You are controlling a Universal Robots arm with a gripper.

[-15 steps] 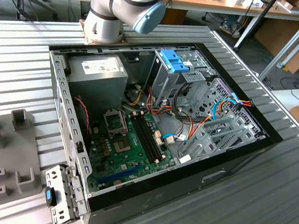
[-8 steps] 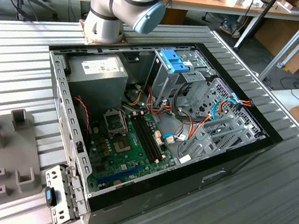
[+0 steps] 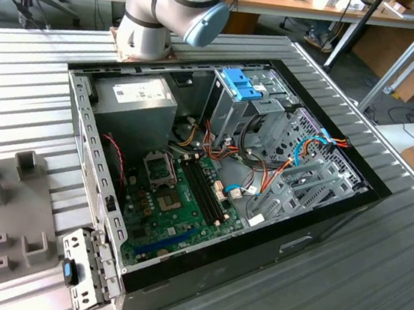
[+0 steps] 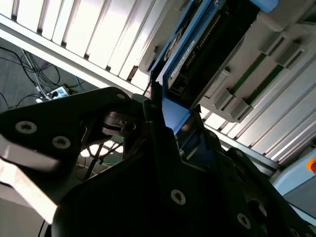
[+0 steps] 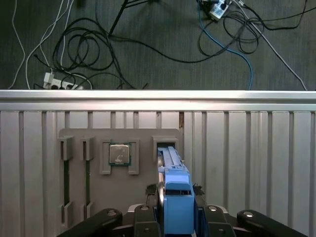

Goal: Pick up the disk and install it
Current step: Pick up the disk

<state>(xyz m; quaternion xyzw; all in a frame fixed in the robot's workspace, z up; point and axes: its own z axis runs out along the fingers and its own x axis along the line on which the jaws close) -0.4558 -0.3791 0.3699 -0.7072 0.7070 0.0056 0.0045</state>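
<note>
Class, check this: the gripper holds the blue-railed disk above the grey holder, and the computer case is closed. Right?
No: the exterior view shows the computer case open, its motherboard exposed. The gripper holds the disk above the grey holder, as the first wrist view shows.

Ribbed metal table (image 3: 371,296), cable-strewn dark floor (image 5: 163,76)

Exterior view: bright, even room light, soft shadow inside the computer case (image 3: 319,229). Second wrist view: the gripper (image 4: 175,116) near-black against glaring white table slats (image 4: 98,24). First wrist view: evenly lit, the disk (image 5: 175,197) vivid, the floor (image 5: 148,64) dim.
</note>
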